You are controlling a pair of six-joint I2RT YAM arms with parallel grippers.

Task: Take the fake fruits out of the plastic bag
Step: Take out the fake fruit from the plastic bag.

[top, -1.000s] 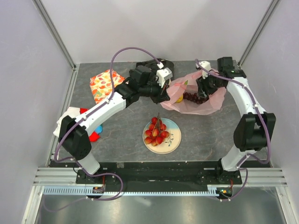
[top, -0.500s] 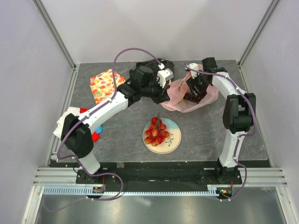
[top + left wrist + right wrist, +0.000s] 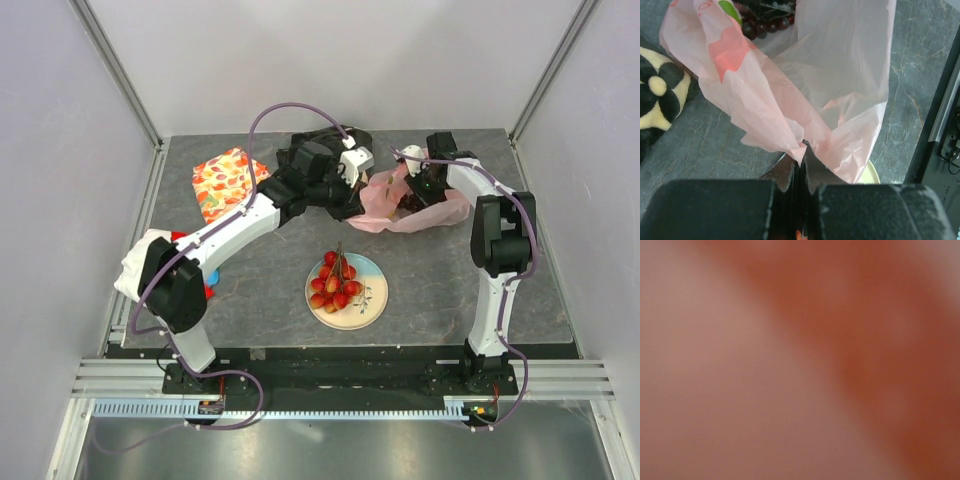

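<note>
The pink plastic bag (image 3: 430,212) lies crumpled at the back of the table. My left gripper (image 3: 360,205) is shut on its left edge. In the left wrist view the fingers (image 3: 812,165) pinch a fold of the bag (image 3: 805,95). The dark purple grape bunch (image 3: 765,26) shows inside the bag's far end. My right gripper (image 3: 408,198) is pushed into the bag's mouth. Its jaws are hidden, and the right wrist view is only pink-orange blur. The red fruit cluster (image 3: 335,282) lies on the round plate (image 3: 372,305). The yellow fruit is hidden.
An orange leaf-print cloth (image 3: 225,180) lies at the back left. A black patterned cloth (image 3: 660,95) lies beside the bag. Red and blue items (image 3: 205,285) sit at the left edge under the left arm. Enclosure walls stand close behind and beside the table.
My right arm has swung left and down, pushing its gripper into the bag. The bag has flattened and shifted left. My left gripper keeps its hold on the bag's edge.
</note>
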